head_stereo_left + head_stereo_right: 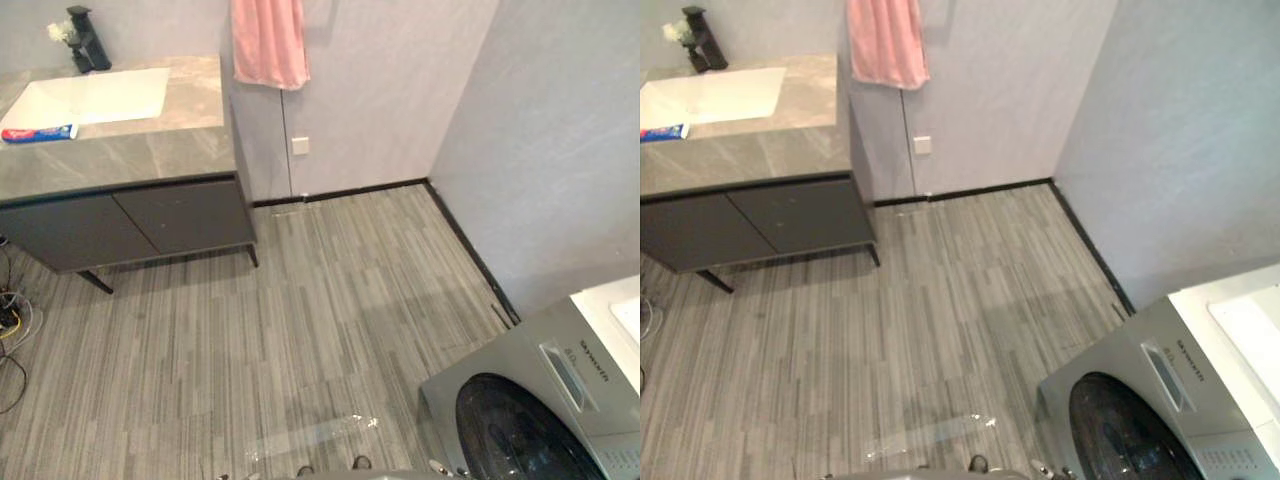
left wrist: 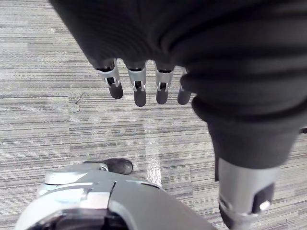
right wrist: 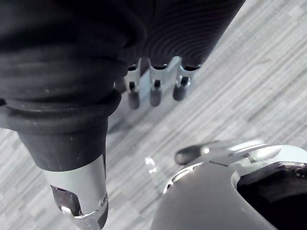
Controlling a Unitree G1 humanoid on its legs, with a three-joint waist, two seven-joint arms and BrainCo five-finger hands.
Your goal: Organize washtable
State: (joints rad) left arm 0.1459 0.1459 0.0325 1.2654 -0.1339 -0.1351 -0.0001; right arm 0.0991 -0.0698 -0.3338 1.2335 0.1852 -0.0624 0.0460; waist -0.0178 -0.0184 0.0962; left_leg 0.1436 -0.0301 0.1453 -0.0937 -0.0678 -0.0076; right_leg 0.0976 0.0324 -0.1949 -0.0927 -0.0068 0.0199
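Observation:
The washtable (image 1: 150, 150) stands at the far left with a grey stone top over dark cabinet doors. A white sink (image 1: 95, 97) is set into it, with a black tap (image 1: 88, 42) behind. A red and blue toothpaste tube (image 1: 38, 133) lies flat on the counter in front of the sink. My left hand (image 2: 139, 86) hangs over the floor with relaxed fingers, holding nothing. Over the floor too, my right hand (image 3: 153, 88) hangs with its fingers relaxed and empty. Both are far from the counter.
A pink towel (image 1: 268, 42) hangs on the wall right of the washtable. A grey washing machine (image 1: 545, 400) with a dark round door fills the lower right. Grey walls close the corner behind. Striped grey floor (image 1: 300, 300) lies between.

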